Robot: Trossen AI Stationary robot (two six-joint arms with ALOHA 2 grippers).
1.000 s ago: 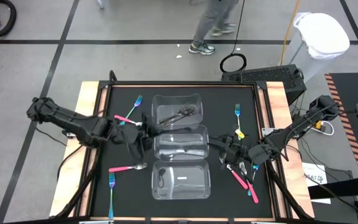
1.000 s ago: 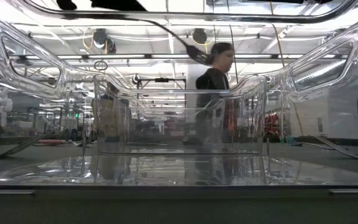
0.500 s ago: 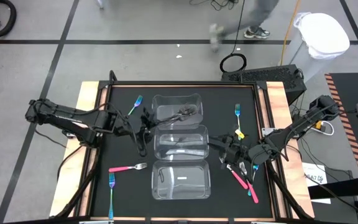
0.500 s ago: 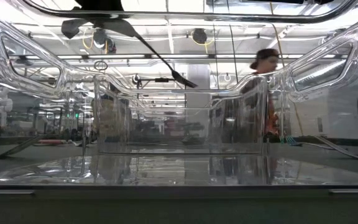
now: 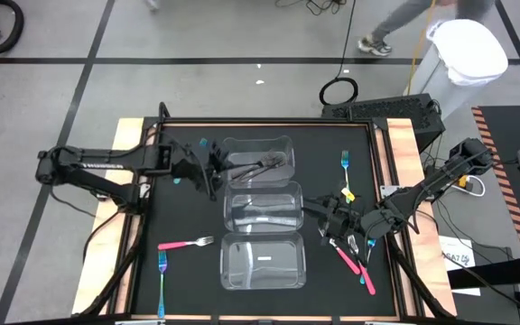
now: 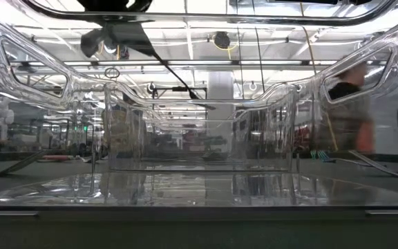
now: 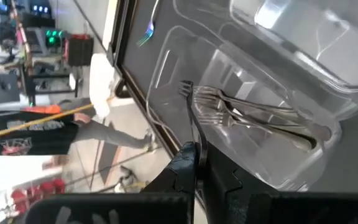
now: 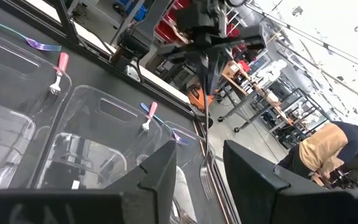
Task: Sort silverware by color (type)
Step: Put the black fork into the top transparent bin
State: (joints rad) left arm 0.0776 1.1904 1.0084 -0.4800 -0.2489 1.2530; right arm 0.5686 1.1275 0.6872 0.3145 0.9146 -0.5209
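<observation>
Along the bench's (image 5: pixel 152 208) left edge, a blue-handled fork (image 5: pixel 162 271) and a pink-handled fork (image 5: pixel 186 243) are lying loose on the dark mat. Above them the left claw (image 5: pixel 208 171) is reaching in from the left, pinched tight on a dark grey fork (image 7: pixel 193 121). That fork's long axis is running straight out ahead of the fingers, tines leading, toward the far container (image 5: pixel 258 161), where other grey forks (image 5: pixel 264 165) are already lying. The tines are hanging over the inside of that container, so the drop place is sitting just ahead of the claw, along the fork's own line. Further right, the middle container (image 5: pixel 262 206) and the near container (image 5: pixel 262 262) are standing in a column. Rightmost, the right claw (image 5: pixel 325 217) is waiting beside the middle container with its fingers partly apart and nothing visible between them, with pink forks (image 5: pixel 348 259) lying close by it and a blue fork (image 5: pixel 345 168) farther off. The left arm is clearly the nearer to the far container.
</observation>
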